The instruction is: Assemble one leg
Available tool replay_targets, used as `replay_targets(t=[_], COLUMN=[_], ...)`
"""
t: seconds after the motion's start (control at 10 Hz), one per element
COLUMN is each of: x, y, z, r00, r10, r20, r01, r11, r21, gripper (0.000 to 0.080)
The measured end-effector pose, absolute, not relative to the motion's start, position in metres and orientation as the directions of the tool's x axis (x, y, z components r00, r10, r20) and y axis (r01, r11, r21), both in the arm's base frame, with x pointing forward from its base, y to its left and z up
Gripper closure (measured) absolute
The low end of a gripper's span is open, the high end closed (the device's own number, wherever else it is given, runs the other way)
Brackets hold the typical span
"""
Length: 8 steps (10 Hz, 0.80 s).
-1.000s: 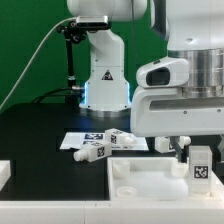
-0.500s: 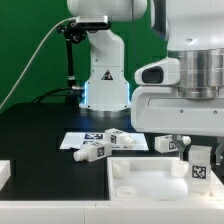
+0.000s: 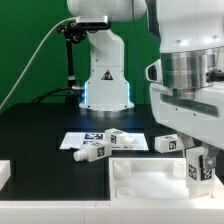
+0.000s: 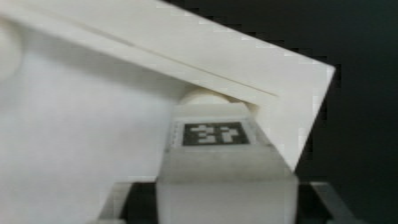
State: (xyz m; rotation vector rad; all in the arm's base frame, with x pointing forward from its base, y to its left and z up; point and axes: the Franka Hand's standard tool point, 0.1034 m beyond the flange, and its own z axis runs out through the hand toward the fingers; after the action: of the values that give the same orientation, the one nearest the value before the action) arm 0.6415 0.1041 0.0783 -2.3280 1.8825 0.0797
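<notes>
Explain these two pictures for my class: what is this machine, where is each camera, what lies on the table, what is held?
The machine is a robot arm standing on a black table, ending in a two-fingered grasping tool. One picture comes from a camera standing off the arm; the other from a camera on its wrist, looking at what it holds. On the table lie a large flat white panel, three loose white legs and a thin marker board with printed tags. The tool is shut on a fourth leg, a stubby tagged post, holding it upright at a corner of the panel.
</notes>
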Motion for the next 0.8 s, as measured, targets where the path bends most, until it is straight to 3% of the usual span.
replay_targets(t=[0.1, 0.2, 0.3, 0.4, 0.5, 0.6, 0.8], x=[0.6414, 0.6413, 0.6412, 0.641, 0.641, 0.641, 0.6409], y=[0.1044, 0.1044, 0.1043, 0.1039, 0.1051, 0.1083, 0.1083], z=[0.0783, 0.078, 0.0775, 0.0768, 0.0757, 0.0766, 0.0763], r00=[0.186, 0.186, 0.207, 0.301, 0.497, 0.648, 0.739], r10=[-0.973, -0.973, -0.969, -0.947, -0.864, -0.761, -0.674], r20=[-0.135, -0.135, -0.133, -0.113, -0.073, -0.042, -0.025], r01=[-0.981, -0.981, -0.977, -0.952, -0.866, -0.761, -0.673], r11=[-0.177, -0.177, -0.198, -0.293, -0.491, -0.643, -0.735], r21=[-0.076, -0.076, -0.078, -0.084, -0.09, -0.086, -0.082], gripper=[0.0514, 0.0433, 0.0433, 0.029, 0.0195, 0.0195, 0.0152])
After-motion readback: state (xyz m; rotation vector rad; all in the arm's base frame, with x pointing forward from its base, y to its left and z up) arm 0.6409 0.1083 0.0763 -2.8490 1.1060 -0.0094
